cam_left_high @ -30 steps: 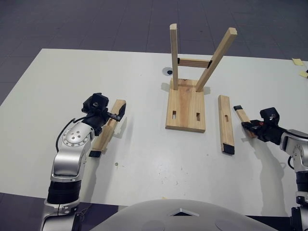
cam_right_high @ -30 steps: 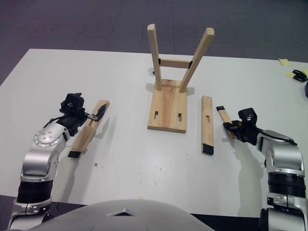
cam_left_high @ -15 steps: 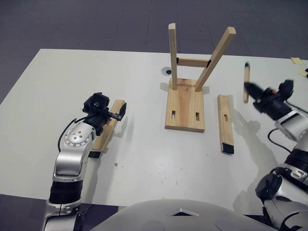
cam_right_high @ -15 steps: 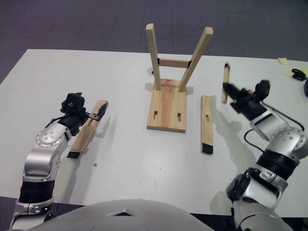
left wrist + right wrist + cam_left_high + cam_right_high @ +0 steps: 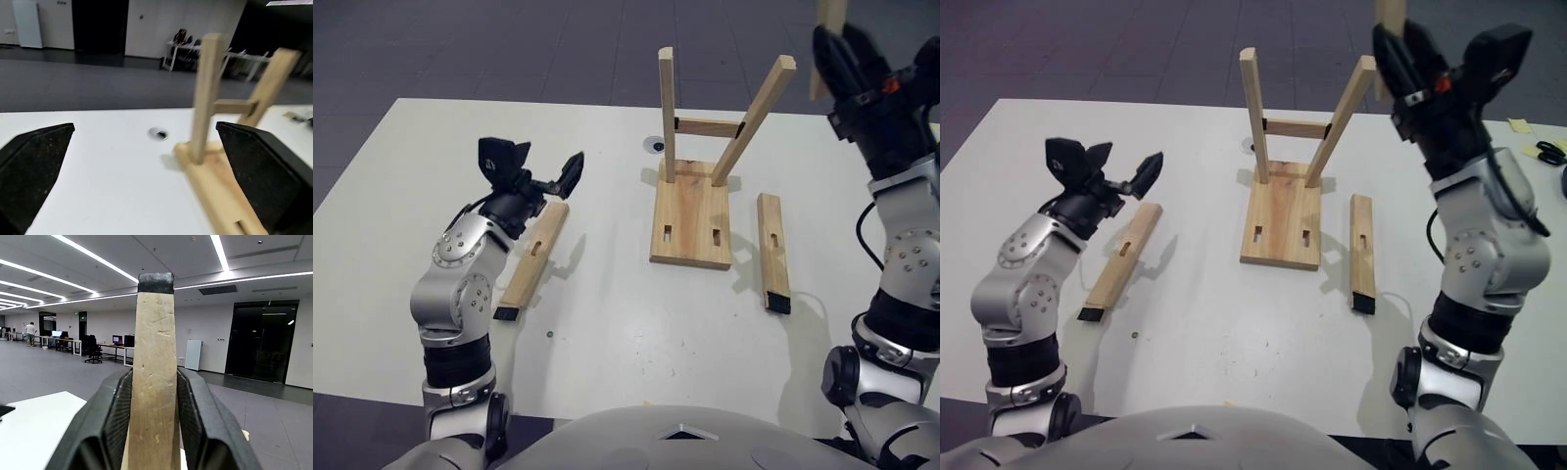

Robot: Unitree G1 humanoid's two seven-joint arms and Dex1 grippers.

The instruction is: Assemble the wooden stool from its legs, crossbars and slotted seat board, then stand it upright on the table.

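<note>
Crossbar upright between right fingers

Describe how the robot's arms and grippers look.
The left arm and right arm have rounded silver-grey shells with black joints. A round cap ringed with small screws sits on the left; a thin black cable loops beside the right. The left gripper and right gripper are black, with wedge-shaped fingers.
</note>
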